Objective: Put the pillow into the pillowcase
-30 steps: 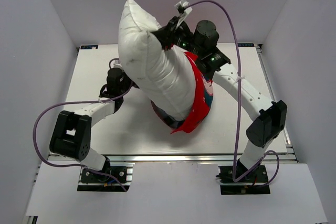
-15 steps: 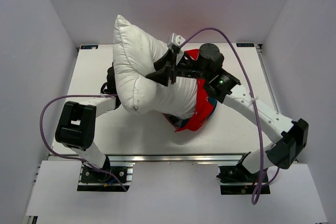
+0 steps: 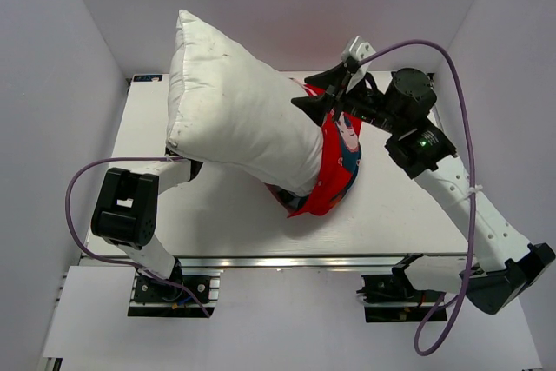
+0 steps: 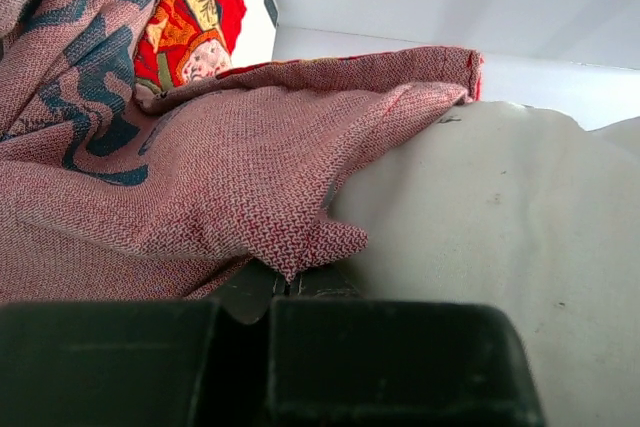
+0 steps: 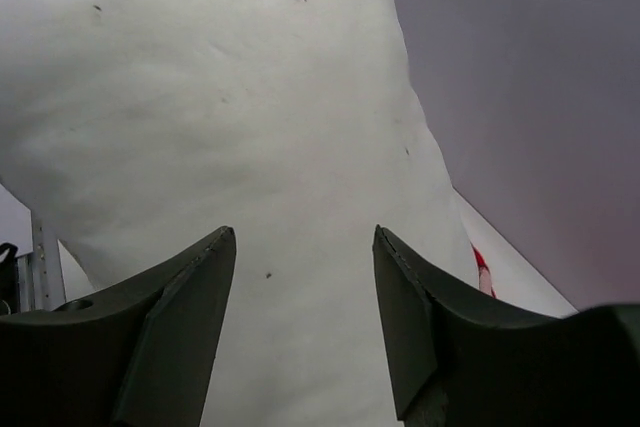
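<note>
Top view: bright, even overhead light, sharp throughout; mild glare along the near edge of the table (image 3: 217,223), soft shadow beneath the pillow (image 3: 234,119). Left wrist view: pillowcase (image 4: 200,177) weave crisp at mid-frame, left fingers (image 4: 130,357) dark and blurred (very close to the lens). Right wrist view: pillow evenly lit, slightly soft; right fingers (image 5: 170,337) dim, edges blurred.

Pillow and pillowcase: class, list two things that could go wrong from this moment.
1. Most of the pillow stands out of the pillowcase, leaning left; with the right claw open, it may topple or slide out.
2. The left claw seems to pinch only a small fold of the pillowcase edge, which could slip free.
</note>
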### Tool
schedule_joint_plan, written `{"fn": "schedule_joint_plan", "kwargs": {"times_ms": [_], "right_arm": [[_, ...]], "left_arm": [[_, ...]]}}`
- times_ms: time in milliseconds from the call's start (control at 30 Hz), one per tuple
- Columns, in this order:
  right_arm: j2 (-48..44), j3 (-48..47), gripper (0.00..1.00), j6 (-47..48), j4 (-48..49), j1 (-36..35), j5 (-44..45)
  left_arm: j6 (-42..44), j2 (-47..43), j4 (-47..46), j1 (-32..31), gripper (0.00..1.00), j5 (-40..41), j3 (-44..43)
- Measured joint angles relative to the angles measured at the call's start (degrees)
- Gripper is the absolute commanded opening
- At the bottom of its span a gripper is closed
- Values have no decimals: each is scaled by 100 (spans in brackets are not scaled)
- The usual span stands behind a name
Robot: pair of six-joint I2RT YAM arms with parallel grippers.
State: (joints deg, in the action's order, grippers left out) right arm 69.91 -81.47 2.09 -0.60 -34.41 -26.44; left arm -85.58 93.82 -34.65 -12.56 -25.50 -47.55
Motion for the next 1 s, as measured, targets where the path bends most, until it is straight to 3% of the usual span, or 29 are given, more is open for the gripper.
{"fn": "schedule_joint_plan", "kwargs": {"times_ms": [333,533,700,900,1000], "right_arm": [[426,164,65,-197,-400,42,431],[717,0,64,-472,-879,177,1705],[492,483,63,-470,-938,293,2347],[229,813,64,-446,-1034,306,2122],[-59,903,76,-404,-774,308,1639]], "left_arm": [[0,0,-31,-2,0,-28,2],[44,0,-46,-2,0,-59,0],[107,0,-4,-2,0,-109,-66],[251,0,125,-7,0,-240,-313],[361,0,190,-17,0,-278,-439]]}}
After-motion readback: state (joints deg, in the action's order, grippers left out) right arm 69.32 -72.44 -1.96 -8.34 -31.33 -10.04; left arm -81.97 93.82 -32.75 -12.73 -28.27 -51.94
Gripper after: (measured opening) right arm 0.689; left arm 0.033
